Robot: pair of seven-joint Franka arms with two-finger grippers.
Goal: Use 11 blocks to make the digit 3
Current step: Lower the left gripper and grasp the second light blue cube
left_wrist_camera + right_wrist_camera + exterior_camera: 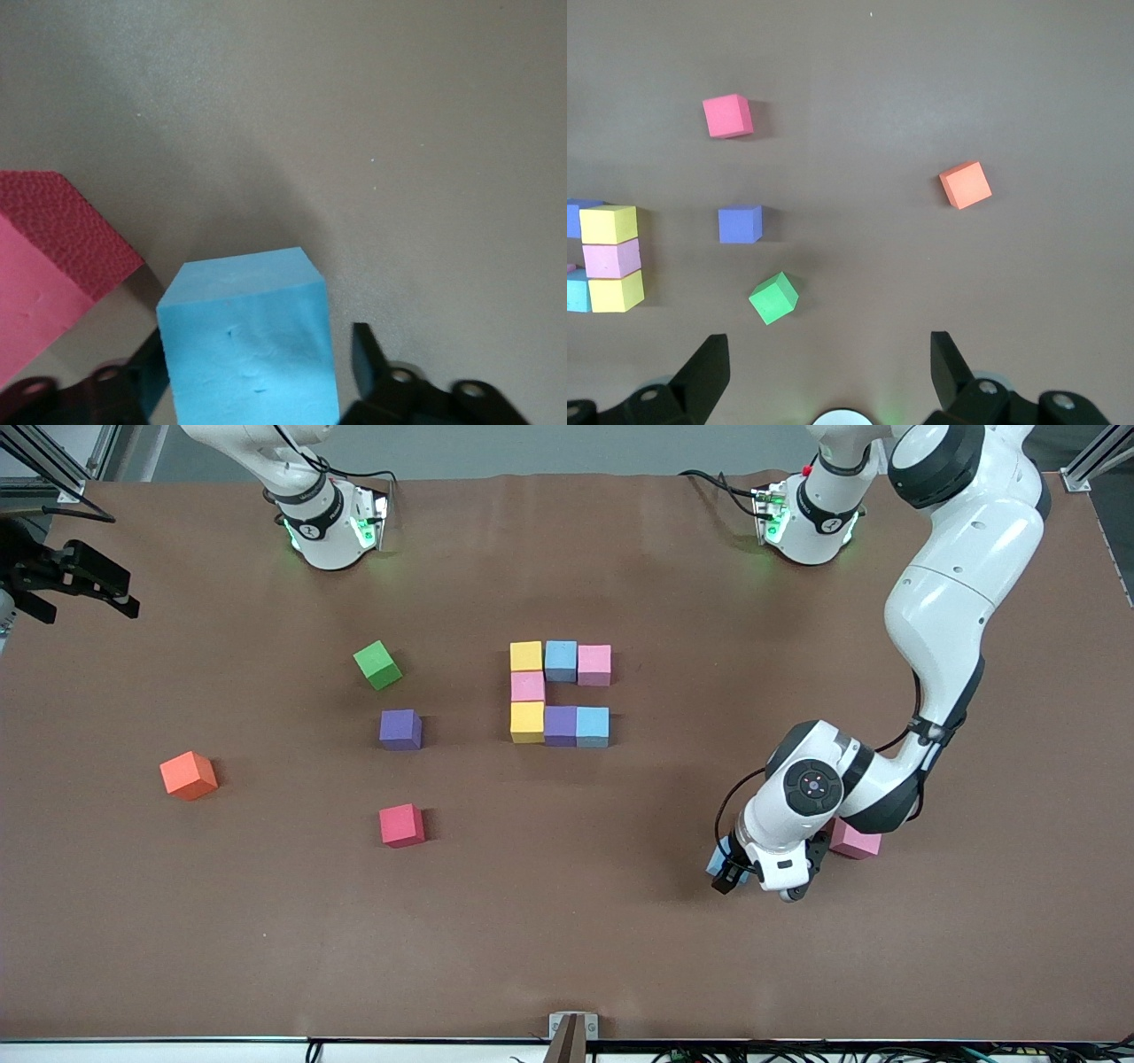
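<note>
Jaws of left gripper [728, 872] straddle light blue block [248, 341], not yet clamped.

Brown matte table [567, 921], metal frame rails at its corners, cables along the near edge

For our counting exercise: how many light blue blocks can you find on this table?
3. One light blue block centres the figure's row farthest from the camera; another ends its nearest row. The third sits between the left tool's fingers. The left arm may hide more.
</note>
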